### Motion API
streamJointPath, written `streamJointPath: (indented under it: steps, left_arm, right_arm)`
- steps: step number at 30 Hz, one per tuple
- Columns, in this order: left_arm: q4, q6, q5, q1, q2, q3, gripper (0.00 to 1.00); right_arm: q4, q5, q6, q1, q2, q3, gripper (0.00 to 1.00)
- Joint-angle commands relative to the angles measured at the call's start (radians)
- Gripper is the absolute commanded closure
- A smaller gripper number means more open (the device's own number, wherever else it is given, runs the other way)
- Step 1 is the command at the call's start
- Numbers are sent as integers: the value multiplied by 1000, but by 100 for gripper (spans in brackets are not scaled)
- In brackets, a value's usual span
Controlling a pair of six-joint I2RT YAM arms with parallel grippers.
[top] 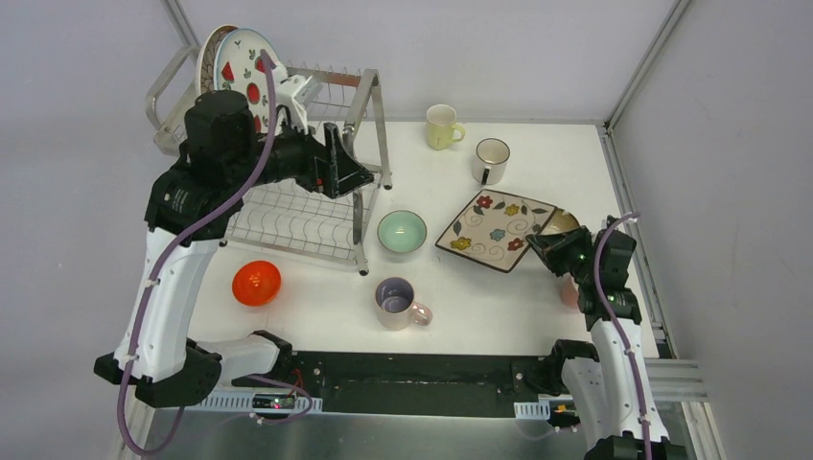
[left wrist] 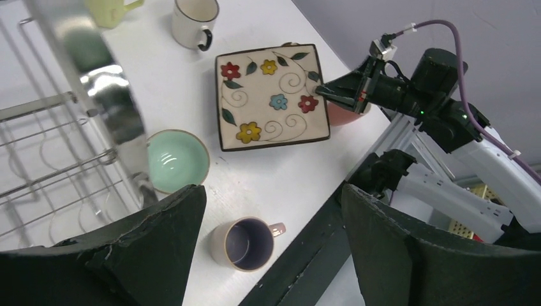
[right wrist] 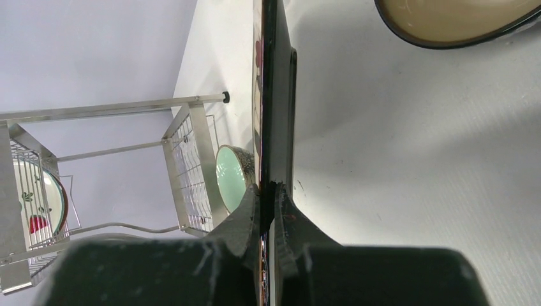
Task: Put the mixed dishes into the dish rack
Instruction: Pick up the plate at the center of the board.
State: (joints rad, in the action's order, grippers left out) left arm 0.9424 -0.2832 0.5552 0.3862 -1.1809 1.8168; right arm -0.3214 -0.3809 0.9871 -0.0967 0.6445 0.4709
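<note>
My right gripper [top: 538,240] is shut on the right edge of the flowered square plate [top: 495,230], which shows edge-on between the pads [right wrist: 252,203] in the right wrist view. The brown bowl [top: 563,221] sits just behind that edge. My left gripper [top: 337,169] hangs open and empty over the dish rack [top: 288,218], its fingers [left wrist: 159,248] wide apart. Two round plates [top: 240,67] stand in the rack's upper tier. The mint bowl [top: 401,232] sits by the rack's front post and the orange bowl [top: 257,283] in front of the rack.
A yellow mug [top: 443,126] and a white mug [top: 490,160] stand at the back of the table. Something pink [top: 569,293] shows partly under the right arm. The table's right edge rail [top: 628,206] runs close to the right gripper.
</note>
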Motion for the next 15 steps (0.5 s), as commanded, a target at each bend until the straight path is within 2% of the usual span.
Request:
streamJointPath:
  steps: [1, 4, 9, 15]
  left_arm:
    - [-30, 6, -56, 101, -52, 66, 20]
    - [-30, 27, -143, 192, -100, 111, 20]
    - [-31, -2, -156, 280, -185, 187, 21]
    - [-58, -25, -175, 337, -274, 184, 21]
  right_arm:
    - [180, -94, 36, -8, -33, 104, 100]
    - [181, -102, 39, -8, -46, 100, 100]
    - [148, -97, 32, -8, -66, 117, 100]
    - [147, -100, 51, -9, -66, 122, 100]
